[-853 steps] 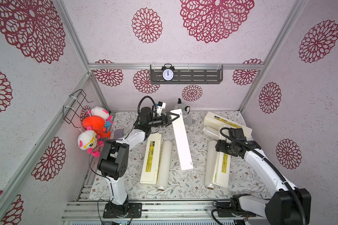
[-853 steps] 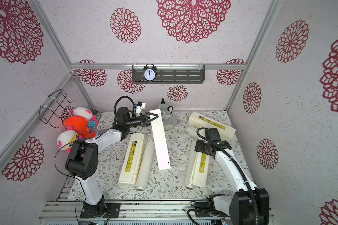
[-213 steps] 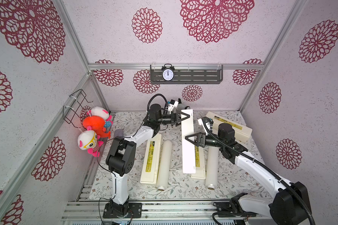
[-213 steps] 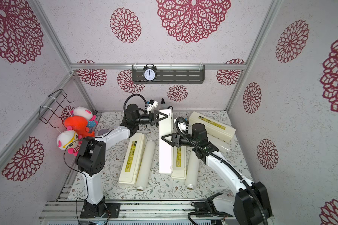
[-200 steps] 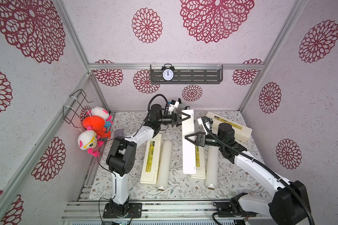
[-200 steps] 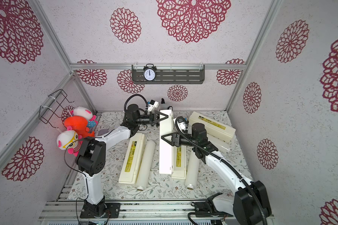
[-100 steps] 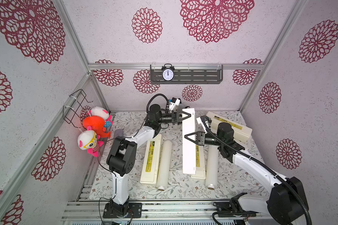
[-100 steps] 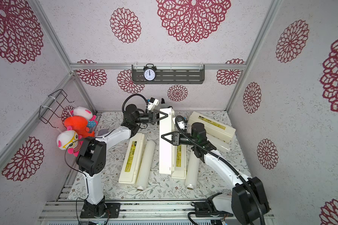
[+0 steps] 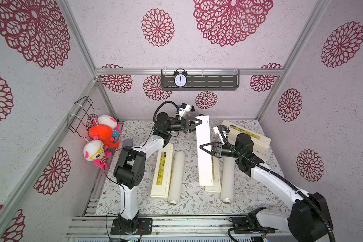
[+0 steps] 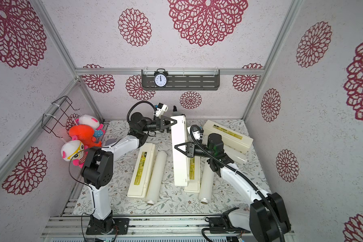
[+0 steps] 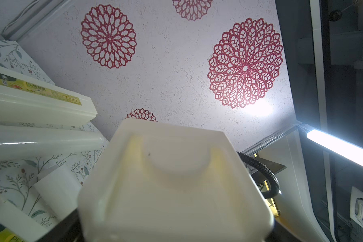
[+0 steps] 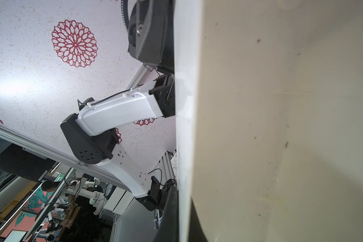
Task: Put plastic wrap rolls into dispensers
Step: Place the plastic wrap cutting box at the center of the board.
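Plastic wrap rolls: you will find all three lying on the floral mat (image 9: 195,201), outside the boxes. The left roll (image 9: 177,176) touches the long side of the left dispenser (image 9: 161,169), which lies shut with its label up. The middle roll (image 9: 226,180) lies just beside the middle dispenser (image 9: 215,182). The far-right roll (image 10: 236,156) lies against the far-right dispenser (image 9: 247,136), which sits at an angle near the back corner. The right arm hides part of this roll from you.

Raised box (image 9: 204,165): a long cream-white box with no label showing. In both top views it is off the mat and overlaps the middle dispenser lengthwise. You cannot tell whether its near end touches that dispenser.

Left gripper (image 9: 196,123): the jaws are spread wide at the far end of the raised box and clamp nothing. In the left wrist view, that end of the box fills the lower part of the picture.

Right gripper (image 9: 204,147): the jaws are closed on the long side wall of the raised box at about mid-length. In the right wrist view you see the pale inner face of the box close to the camera
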You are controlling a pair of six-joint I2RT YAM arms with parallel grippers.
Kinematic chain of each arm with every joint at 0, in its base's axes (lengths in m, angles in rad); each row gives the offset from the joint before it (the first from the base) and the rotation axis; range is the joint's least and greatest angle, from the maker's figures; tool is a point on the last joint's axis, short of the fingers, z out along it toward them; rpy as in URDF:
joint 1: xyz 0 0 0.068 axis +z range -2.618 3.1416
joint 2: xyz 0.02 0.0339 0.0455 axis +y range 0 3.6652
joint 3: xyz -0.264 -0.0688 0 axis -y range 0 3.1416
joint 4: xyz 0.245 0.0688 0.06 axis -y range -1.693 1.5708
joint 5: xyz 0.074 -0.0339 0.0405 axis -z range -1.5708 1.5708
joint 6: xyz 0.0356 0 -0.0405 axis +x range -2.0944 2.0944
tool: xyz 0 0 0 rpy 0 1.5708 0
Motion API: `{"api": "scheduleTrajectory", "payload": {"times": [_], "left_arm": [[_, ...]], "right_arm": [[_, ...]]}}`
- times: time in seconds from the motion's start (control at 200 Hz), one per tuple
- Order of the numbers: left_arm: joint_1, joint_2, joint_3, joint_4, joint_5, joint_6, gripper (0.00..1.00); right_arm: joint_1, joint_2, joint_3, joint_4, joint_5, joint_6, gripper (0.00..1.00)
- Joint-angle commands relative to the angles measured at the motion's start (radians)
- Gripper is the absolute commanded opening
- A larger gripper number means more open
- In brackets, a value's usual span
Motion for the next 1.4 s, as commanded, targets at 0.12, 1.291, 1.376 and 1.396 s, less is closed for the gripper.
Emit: {"api": "scheduleTrajectory", "payload": {"times": [0.12, 1.291, 1.376, 1.396], "left_arm": [[0.092, -0.016, -0.041, 0.07, -0.059, -0.053, 0.98], [0.265, -0.433, -0.492, -0.649, -0.448, 0.5, 0.98], [0.273, -0.431, -0.503, -0.646, -0.449, 0.5, 0.98], [0.275, -0.431, -0.505, -0.646, -0.449, 0.5, 0.98]], "right_arm": [[-0.031, -0.074, -0.001, 0.108, 0.031, 0.113, 0.0], [0.249, 0.606, 0.555, -0.774, 0.892, -0.033, 0.0], [0.256, 0.627, 0.56, -0.808, 0.923, -0.034, 0.0], [0.258, 0.632, 0.56, -0.815, 0.927, -0.033, 0.0]]}}
